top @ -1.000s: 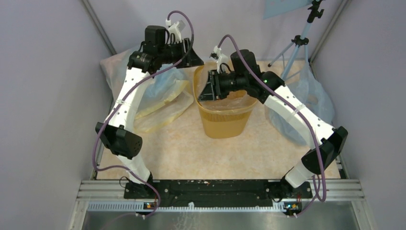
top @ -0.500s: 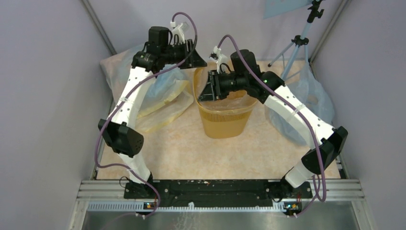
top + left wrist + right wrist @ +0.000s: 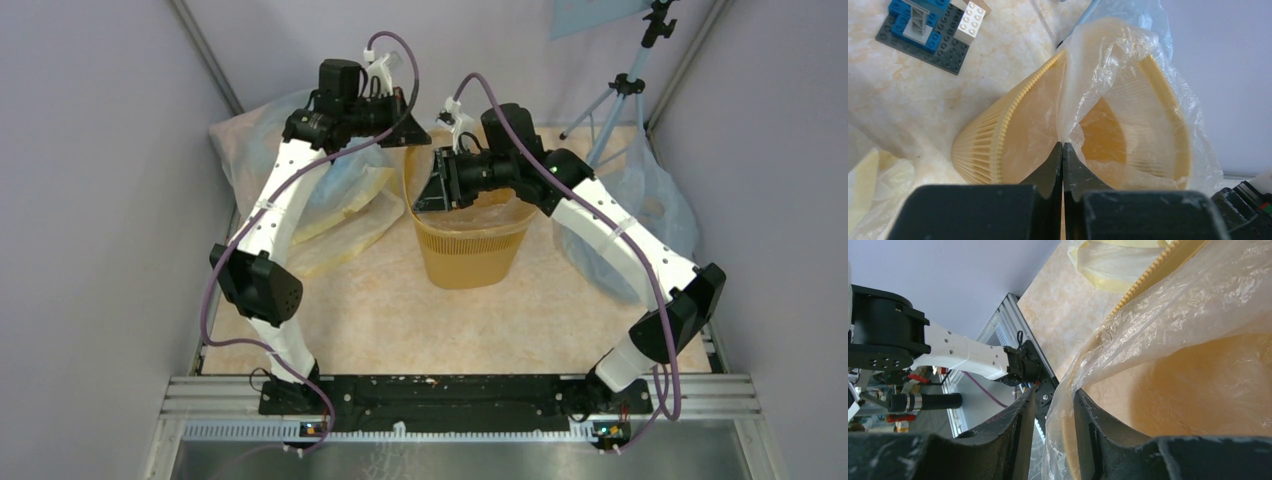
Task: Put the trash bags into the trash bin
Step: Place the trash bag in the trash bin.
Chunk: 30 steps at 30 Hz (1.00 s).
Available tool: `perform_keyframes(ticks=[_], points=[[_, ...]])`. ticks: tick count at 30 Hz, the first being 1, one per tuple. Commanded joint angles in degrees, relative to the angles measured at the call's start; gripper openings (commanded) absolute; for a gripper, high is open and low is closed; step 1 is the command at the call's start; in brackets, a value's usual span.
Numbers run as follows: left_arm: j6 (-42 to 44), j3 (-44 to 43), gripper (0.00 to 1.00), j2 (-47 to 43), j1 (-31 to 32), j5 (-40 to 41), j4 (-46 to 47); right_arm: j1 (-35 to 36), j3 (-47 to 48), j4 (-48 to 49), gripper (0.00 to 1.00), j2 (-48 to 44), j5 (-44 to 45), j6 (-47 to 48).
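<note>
Trash bin (image 3: pixel 470 250), a yellow-orange translucent ribbed basket with tapering walls and a lattice band, stood upright on the marbled beige tabletop (image 3: pixel 400 320). The trash bag (image 3: pixel 1108 65), thin, colourless, glossy and wrinkled film, lay inside the bin's mouth and draped over its rim. Left fingers (image 3: pixel 1050 167) were clenched tip to tip on a gathered fold of that film just above the bin's rim; right fingers (image 3: pixel 1018 430) straddled film at the bin's rim with a gap between them, and whether they actually clamped it could not be told.
</note>
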<state>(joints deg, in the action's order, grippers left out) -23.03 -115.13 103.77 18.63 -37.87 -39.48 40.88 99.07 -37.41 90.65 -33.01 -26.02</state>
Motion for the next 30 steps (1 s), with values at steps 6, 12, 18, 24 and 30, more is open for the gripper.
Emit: perform_keyframes(ticks=[6, 12, 18, 24, 30], points=[[2.37, -1.93, 0.00, -1.42, -2.09, 2.04, -1.69, 0.60, 1.95, 1.01, 0.35, 0.49, -3.00, 1.44], [2.53, -2.03, 0.00, -1.98, -3.00, 2.19, -3.24, 0.64, 2.01, 0.64, 0.27, 0.96, -4.06, 1.50], [2.90, -1.83, 0.00, -2.34, -4.15, 2.22, -3.93, 0.60, 2.27, 0.42, 0.24, 1.14, -4.97, 1.73], [2.81, -1.85, 0.00, -2.60, -4.72, 1.75, -4.19, 0.61, 2.51, -1.01, 0.27, 1.16, -5.54, 2.57], [1.92, -2.21, 0.00, -2.78, -4.93, 0.57, -3.79, 0.64, 3.33, -1.11, 0.15, 1.24, -5.98, 2.82]])
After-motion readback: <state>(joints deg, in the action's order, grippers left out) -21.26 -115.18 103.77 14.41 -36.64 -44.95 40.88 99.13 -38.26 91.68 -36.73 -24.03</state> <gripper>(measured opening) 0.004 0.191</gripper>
